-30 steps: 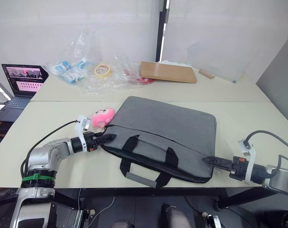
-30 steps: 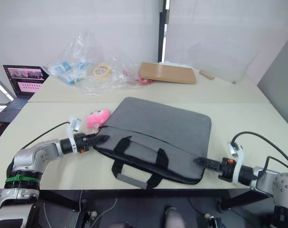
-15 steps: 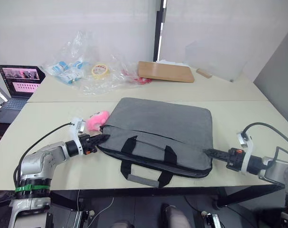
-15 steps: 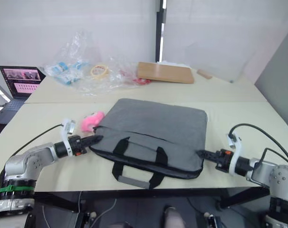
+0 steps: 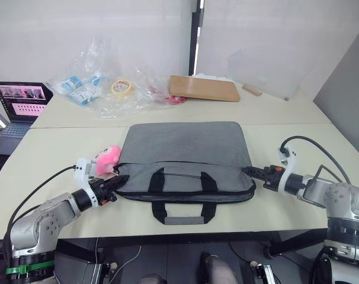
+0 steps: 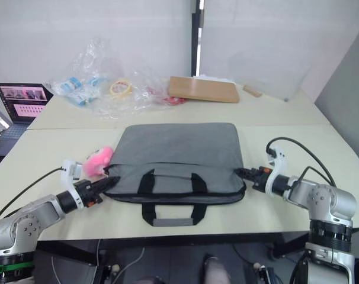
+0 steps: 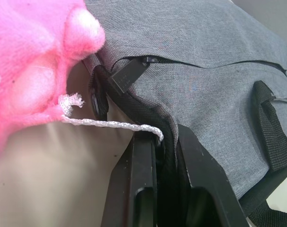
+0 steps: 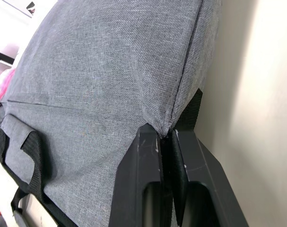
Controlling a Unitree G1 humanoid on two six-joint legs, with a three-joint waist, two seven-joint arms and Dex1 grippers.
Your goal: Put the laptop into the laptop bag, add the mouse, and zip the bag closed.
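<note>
Table [image 5: 61, 148] | laptop bag [image 5: 185, 151] flat, contents hidden | both tools pinch corners

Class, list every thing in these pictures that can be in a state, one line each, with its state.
laptop bag: lying flat on the table, zipped nearly shut, pull at its left end.
left claw: shut on the laptop bag's left corner.
right claw: shut on the laptop bag's right corner.
small dark laptop: open, screen lit.
pink toy: resting beside the bag.
</note>
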